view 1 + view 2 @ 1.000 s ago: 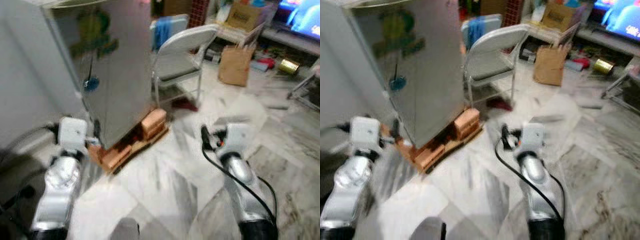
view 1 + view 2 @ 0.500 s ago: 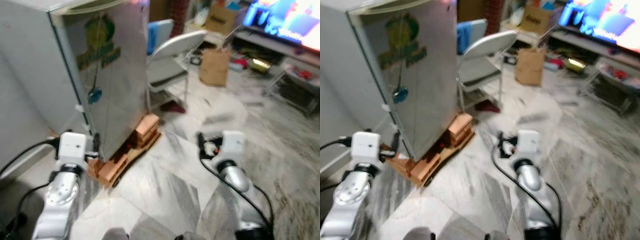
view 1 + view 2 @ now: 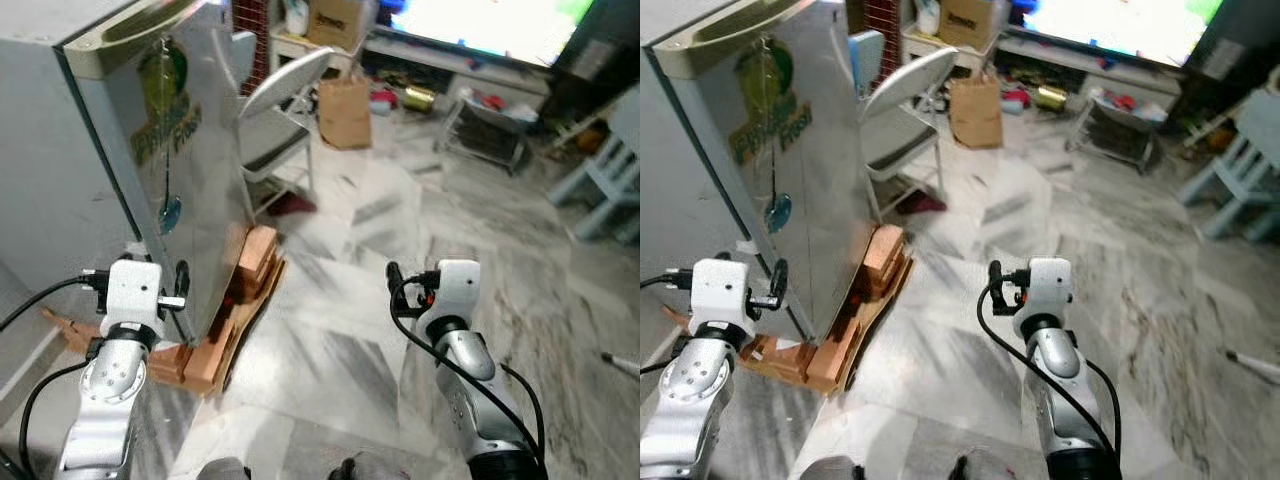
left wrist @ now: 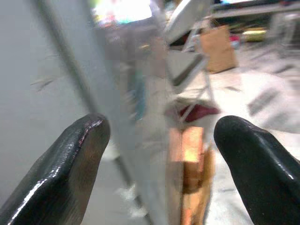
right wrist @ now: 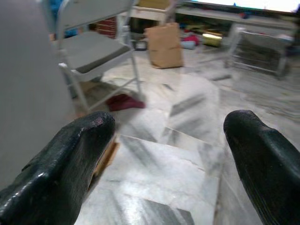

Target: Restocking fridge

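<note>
Steel-grey and shut, the fridge [image 3: 150,170] stands at the robot's left, raised on a stack of orange-brown bricks and boards [image 3: 232,310] on the marble floor [image 3: 400,230]. A green logo and a blue hanging tag mark its door. The left gripper [image 4: 159,164] floats just beside the door's near edge, fingers [image 4: 70,164] spread wide and empty, the door's edge line running between them in the left wrist view. Over on the other side the right gripper [image 5: 166,159] hangs over bare floor, well apart from the fridge, also spread wide with nothing held.

A grey folding chair [image 3: 275,110] sits just behind the fridge, a brown paper bag [image 3: 345,110] farther off near a bright screen.

Handling call: that door is a stiff, smooth metal slab, likely slippery, held closed by its seal. A moulded grip runs along its top edge, but the free vertical edge looks the place to hook. Pull steadily; the brick footing could rock.
</note>
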Motion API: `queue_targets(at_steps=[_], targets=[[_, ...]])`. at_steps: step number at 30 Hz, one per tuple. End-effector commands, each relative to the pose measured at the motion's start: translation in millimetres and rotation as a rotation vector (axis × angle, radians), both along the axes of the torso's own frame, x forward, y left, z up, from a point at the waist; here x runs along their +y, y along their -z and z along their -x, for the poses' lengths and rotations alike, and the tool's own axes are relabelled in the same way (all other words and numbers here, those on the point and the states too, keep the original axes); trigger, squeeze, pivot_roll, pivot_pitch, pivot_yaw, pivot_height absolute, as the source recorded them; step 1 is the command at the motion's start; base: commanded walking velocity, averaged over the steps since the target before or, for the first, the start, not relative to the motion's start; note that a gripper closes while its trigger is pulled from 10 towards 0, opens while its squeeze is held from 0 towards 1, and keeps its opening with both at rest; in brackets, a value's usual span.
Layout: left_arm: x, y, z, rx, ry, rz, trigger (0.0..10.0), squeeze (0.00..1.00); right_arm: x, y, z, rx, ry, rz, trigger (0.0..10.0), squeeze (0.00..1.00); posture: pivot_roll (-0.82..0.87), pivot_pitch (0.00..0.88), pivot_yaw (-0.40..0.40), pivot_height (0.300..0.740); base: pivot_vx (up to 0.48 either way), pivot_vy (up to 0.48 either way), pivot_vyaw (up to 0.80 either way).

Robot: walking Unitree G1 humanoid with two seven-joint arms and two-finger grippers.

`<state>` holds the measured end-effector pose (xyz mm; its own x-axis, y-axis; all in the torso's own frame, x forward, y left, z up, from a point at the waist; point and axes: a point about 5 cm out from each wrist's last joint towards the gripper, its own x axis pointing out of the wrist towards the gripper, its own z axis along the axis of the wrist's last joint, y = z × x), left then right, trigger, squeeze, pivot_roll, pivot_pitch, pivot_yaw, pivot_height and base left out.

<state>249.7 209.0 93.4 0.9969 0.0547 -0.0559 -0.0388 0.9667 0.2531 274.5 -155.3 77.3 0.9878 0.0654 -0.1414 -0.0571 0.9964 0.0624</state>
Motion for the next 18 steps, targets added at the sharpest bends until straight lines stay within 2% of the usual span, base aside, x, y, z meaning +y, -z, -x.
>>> queue_targets(at_steps=[1, 5, 8, 11, 18], targets=[[-9.8, -0.2, -0.5, -0.009, 0.039, 0.009, 10.0, 0.00, -8.6, -0.9, -1.0, 0.000, 0.023, 0.019, 10.0, 0.00, 0.12, 0.066, -0.081, 0.740, 0.000, 0.461, 0.00], [-13.5, -2.2, -1.1, -0.019, 0.069, -0.008, 10.0, 0.00, -8.2, -0.3, -1.0, 0.007, 0.021, 0.023, 10.0, 0.00, 0.12, 0.072, -0.084, 0.740, 0.066, 0.435, 0.00], [-17.2, -4.6, 0.0, -0.018, 0.073, 0.021, 10.0, 0.00, -7.5, 0.5, -0.3, 0.011, 0.019, 0.025, 10.0, 0.00, 0.13, 0.078, -0.085, 0.740, 0.294, 0.380, -0.74], [-15.4, -3.3, 0.4, -0.016, 0.062, 0.020, 10.0, 0.00, -7.7, 0.7, 0.0, 0.012, 0.020, 0.023, 10.0, 0.00, 0.13, 0.080, -0.086, 0.740, 0.000, 0.302, -0.70], [-20.8, -7.7, -3.8, -0.020, 0.089, 0.063, 10.0, 0.00, -8.8, 3.3, 1.7, 0.027, 0.023, 0.026, 10.0, 0.00, 0.13, 0.088, -0.095, 0.740, 0.000, 0.000, 0.00]])
